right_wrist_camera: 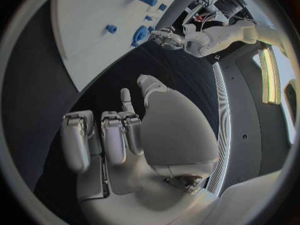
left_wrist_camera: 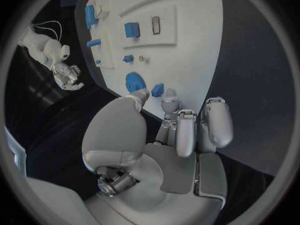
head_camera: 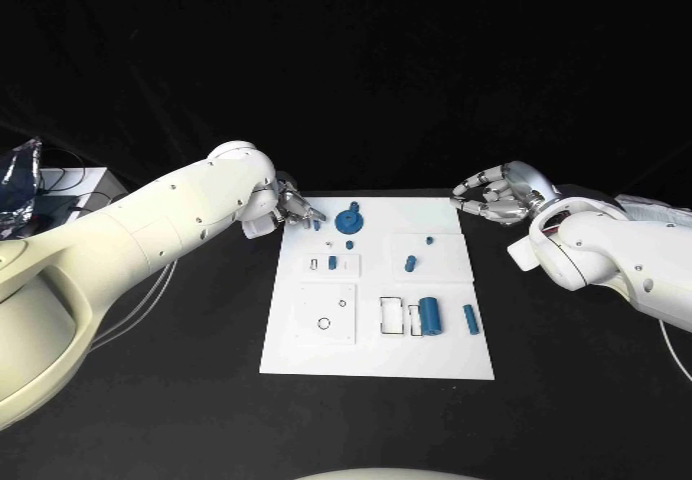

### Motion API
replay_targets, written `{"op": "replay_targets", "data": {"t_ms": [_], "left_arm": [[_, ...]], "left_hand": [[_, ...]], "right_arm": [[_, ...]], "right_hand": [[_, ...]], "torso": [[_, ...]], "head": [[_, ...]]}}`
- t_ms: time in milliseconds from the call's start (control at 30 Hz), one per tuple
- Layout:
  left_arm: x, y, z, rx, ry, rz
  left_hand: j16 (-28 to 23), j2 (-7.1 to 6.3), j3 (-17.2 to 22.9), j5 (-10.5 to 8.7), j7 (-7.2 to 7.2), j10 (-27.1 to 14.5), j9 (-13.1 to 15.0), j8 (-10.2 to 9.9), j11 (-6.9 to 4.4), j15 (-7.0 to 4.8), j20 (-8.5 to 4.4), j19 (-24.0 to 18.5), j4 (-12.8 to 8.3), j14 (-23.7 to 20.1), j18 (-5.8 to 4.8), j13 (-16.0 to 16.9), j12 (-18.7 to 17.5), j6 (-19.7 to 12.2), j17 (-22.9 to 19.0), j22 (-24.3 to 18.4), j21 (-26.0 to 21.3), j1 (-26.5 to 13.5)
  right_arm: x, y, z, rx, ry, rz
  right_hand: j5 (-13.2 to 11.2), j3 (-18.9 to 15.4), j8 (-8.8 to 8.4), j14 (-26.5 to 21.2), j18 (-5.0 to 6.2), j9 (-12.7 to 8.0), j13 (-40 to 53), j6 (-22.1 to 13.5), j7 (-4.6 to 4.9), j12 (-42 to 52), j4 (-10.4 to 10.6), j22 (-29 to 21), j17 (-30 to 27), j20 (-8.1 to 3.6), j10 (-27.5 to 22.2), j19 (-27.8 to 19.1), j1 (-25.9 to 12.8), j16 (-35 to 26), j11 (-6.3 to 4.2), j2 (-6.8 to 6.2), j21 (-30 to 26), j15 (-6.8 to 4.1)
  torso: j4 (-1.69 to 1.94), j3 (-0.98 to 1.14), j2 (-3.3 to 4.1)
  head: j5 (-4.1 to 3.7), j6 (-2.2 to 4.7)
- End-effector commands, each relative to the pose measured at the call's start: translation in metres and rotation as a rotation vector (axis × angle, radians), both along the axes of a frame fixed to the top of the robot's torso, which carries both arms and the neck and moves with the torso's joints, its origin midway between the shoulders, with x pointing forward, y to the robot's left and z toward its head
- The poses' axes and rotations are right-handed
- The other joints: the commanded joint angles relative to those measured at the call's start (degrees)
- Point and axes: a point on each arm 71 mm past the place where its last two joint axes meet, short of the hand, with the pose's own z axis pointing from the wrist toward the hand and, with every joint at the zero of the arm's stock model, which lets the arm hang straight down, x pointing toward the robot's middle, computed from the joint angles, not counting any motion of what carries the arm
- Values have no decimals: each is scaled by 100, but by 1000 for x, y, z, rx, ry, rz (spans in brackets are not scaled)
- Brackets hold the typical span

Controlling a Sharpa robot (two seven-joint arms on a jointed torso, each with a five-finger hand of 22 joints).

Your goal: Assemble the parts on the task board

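- task board point(head_camera: 378, 345) is lying flat in the middle of the black desk point(head_camera: 173, 400), between the two arms, with its far edge near both hands.
- left hand point(head_camera: 293, 208) is reaching over the far left corner of the board; its fingertips point(left_wrist_camera: 170, 106) are lying just beside a small blue peg point(left_wrist_camera: 157, 89), next to the blue gear-like disc point(head_camera: 351, 221). whether the peg is being pinched or only touched cannot be told.
- right hand point(head_camera: 498, 196) is hovering off the far right corner of the board, over the bare desk, with fingers curled inward and nothing in them.
- blue cylinder point(head_camera: 428, 315) is sitting in the front right part of the board beside a rectangular outline, and a slim blue bar point(head_camera: 469, 319) is lying just to its side.
- small blue pieces point(head_camera: 333, 262) are resting in the middle band of the board, one beside a white slot, another point(head_camera: 411, 264) further across.
- progress, as a judgement: several parts are appearing to lie loose on the surface and several outlines are standing unfilled, so the assembly is looking early, with most placements left; which parts are already seated cannot be told.
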Motion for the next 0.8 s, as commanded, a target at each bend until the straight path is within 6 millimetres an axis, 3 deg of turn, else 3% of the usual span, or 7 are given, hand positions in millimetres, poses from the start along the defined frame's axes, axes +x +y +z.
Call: {"op": "replay_targets", "data": {"t_ms": [33, 167, 300, 567, 800], "left_arm": [[0, -2, 1, 0, 6, -16], [0, -3, 1, -13, 2, -9], [0, -3, 2, -31, -6, 3], [1, -3, 2, -78, -13, 24], [0, -4, 3, -110, -6, 29]], "left_hand": [[22, 11, 45, 41, -21, 48, 13, 47, -10, -45, -18, 38, -19, 491, -44, 4, 21, 32, 1227, 13, 34, 89], [23, 162, 305, 51, -58, 36, 68, 142, -44, -74, -37, 28, -46, 491, -42, -11, 17, 20, 1228, 18, 38, 429], [24, 175, 725, 48, -80, 14, 130, 236, -69, -97, -57, 19, -66, 492, -41, -42, 0, -18, 1230, 25, 42, 771], [26, 43, 1590, 31, -126, 8, 328, 500, -107, -127, -83, 13, -210, 492, -44, -97, -25, -81, 1234, 47, 49, 1047], [36, -35, 2273, 7, -168, 41, 641, 844, -145, -157, -112, 11, -520, 498, -46, -132, -45, -161, 1252, 70, 56, 1032]], "right_arm": [[0, 2, 1, -7, -11, 14], [0, 2, 1, -7, -10, 14], [0, 2, 1, -7, -9, 15], [1, 2, 0, -9, -5, 15], [2, 3, 0, -9, -2, 17]], "right_hand": [[-30, 32, -31, 567, 32, 9, 1507, -50, 9, 33, 5, 1326, 1422, 4, 599, 471, 1, 8, 47, -56, -24, 12], [-30, 32, -31, 567, 32, 9, 1507, -50, 9, 33, 5, 1326, 1422, 4, 599, 471, 1, 8, 47, -56, -24, 12], [-30, 32, -31, 567, 32, 9, 1507, -50, 9, 33, 5, 1326, 1422, 4, 599, 471, 1, 8, 47, -56, -24, 12], [-42, 48, -33, 568, 32, 19, 1510, -47, 11, 35, 1, 1326, 1425, 6, 601, 471, 6, 9, 48, -59, -24, 14], [-44, 53, -33, 567, 33, 23, 1510, -45, 11, 35, 2, 1325, 1420, 7, 601, 470, 4, 7, 49, -58, -27, 14]], "torso": [[-5, 2, -4], [1, 2, 1], [0, 4, 1], [-3, 2, 1], [5, 3, -5]], "head": [[4, -14], [-1, -18], [0, -23], [5, -28], [3, -41]]}}
